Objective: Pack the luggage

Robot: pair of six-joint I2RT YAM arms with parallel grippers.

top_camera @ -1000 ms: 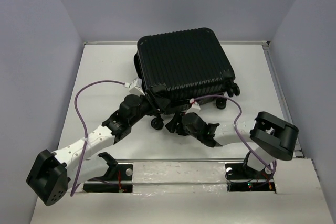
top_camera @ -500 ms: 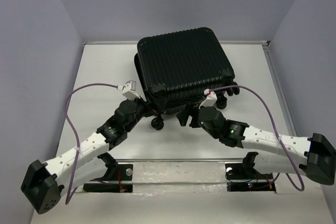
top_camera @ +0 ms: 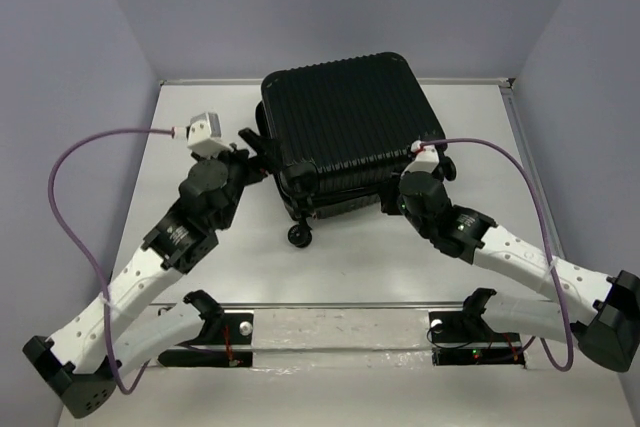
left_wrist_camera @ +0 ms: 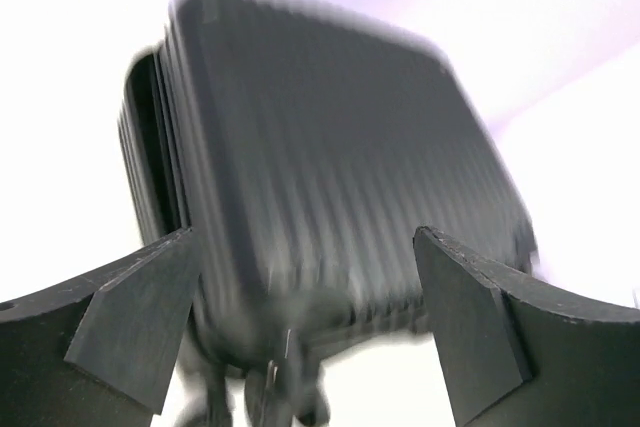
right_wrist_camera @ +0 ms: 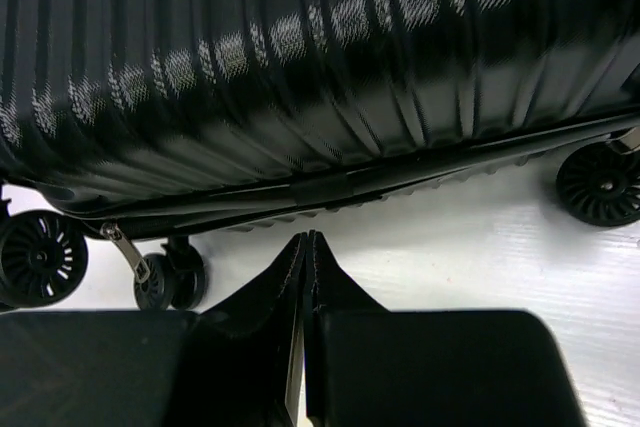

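Starting at the left, the left gripper [left_wrist_camera: 305,237] is seen spread to its full width, with nothing held between its fingers [left_wrist_camera: 140,322]. It is poised just beside the left edge of the black hard-shell suitcase [top_camera: 350,122], which is framed between the two fingers in the wrist view (a badly blurred view, so contact cannot be judged). The suitcase is found at the middle-back of the white table [top_camera: 330,272], lying with one ribbed shell upward and its wheels turned toward the arms. A dark gap is shown along its left side, so the shells are judged not to be fully shut, though this cannot be confirmed. Further right, a zipper pull [right_wrist_camera: 122,245] is seen dangling at the seam near a wheel [right_wrist_camera: 38,257]. The right gripper [right_wrist_camera: 305,252] is closed completely on nothing, its tips aimed at the near seam but apart from it. Several failures can be foreseen. Because wheels are carried at its near end, the case could be rolled or pivoted away if it is pushed from one side only. Little purchase is offered by the glossy ribs, so a closing left grip could be slid off the rim. The shut right tips could be skated past the seam or caught on the pull.
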